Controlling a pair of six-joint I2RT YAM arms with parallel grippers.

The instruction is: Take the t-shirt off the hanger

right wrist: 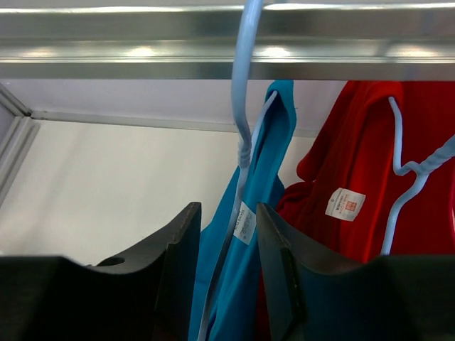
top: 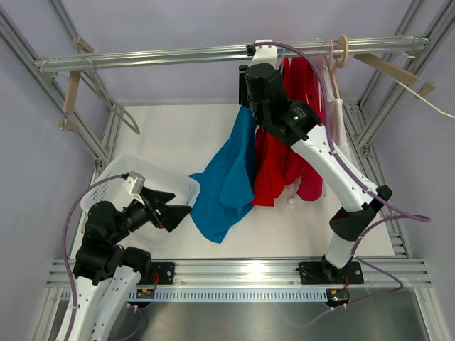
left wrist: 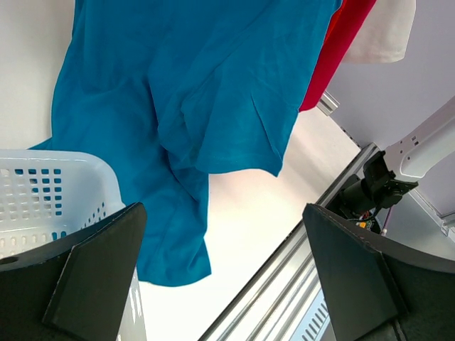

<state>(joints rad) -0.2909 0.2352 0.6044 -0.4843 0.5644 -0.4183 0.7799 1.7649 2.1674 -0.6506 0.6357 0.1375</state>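
While blue t-shirt [right wrist: 266, 177] hangs on hanger [right wrist: 242, 106] | neck label [right wrist: 244, 222] white | print unreadable

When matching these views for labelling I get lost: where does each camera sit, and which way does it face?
Top external: above and behind the bases, looking down on the table, the rail and the hanging blue t-shirt; both arms show.
Left wrist: above the basket, looking across at the blue t-shirt; the left end effector frames the bottom, jaws wide open.
Right wrist: up by the rail, facing the hanger; the right end effector has its jaws either side of the hanger's neck.
Shared: all three see the blue t-shirt.
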